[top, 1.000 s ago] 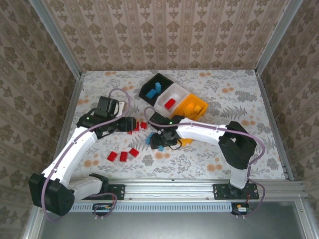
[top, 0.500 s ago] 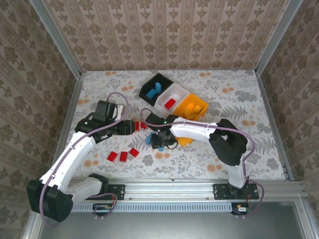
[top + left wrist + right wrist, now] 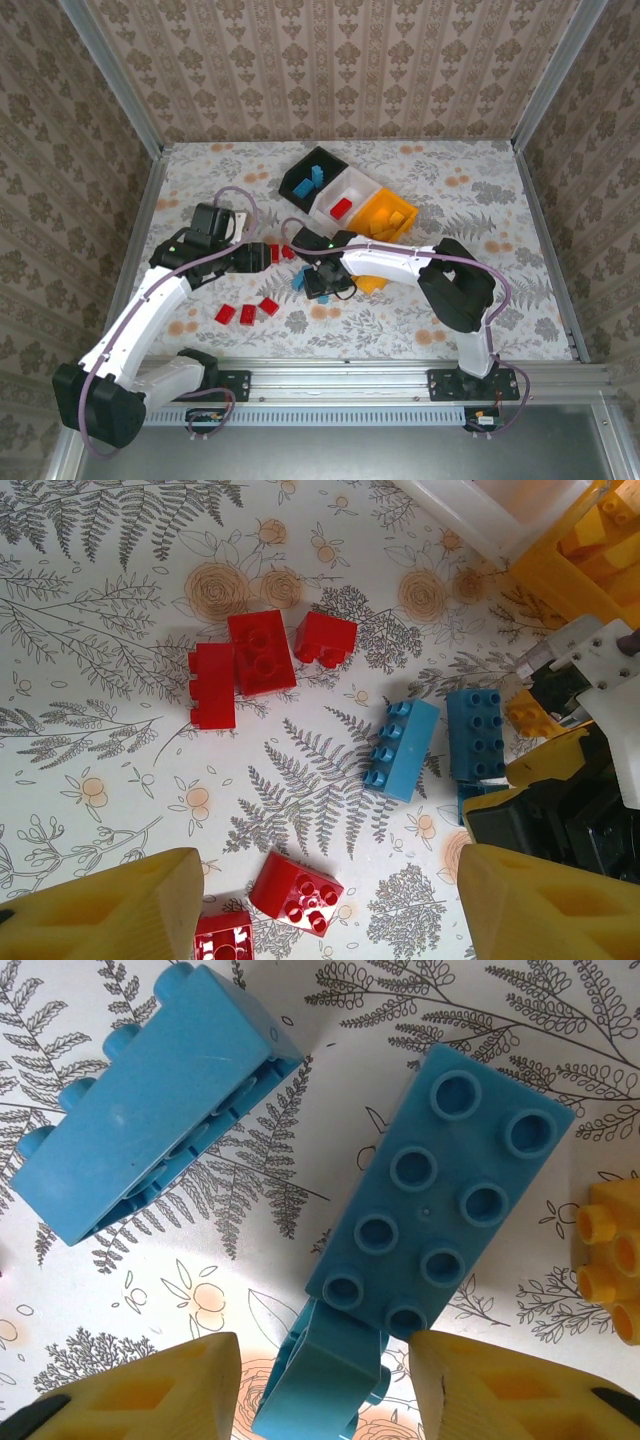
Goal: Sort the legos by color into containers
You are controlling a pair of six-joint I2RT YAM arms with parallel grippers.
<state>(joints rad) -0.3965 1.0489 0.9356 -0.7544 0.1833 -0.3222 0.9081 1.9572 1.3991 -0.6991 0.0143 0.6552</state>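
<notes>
Probably lab rig, wallpapered walls [image 3: 330,70], aluminium frame [image 3: 400,375]

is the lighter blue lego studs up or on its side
On its side: the lighter blue lego has its studs sticking out sideways; the darker blue lego beside it is studs up.

We see a white left arm [image 3: 150,300] and a white right arm [image 3: 390,262] with black joints, each trailing a purplish cable [image 3: 232,191]; the fingers [image 3: 150,1395] are yellow, seemingly hollow-faced blocks.
</notes>
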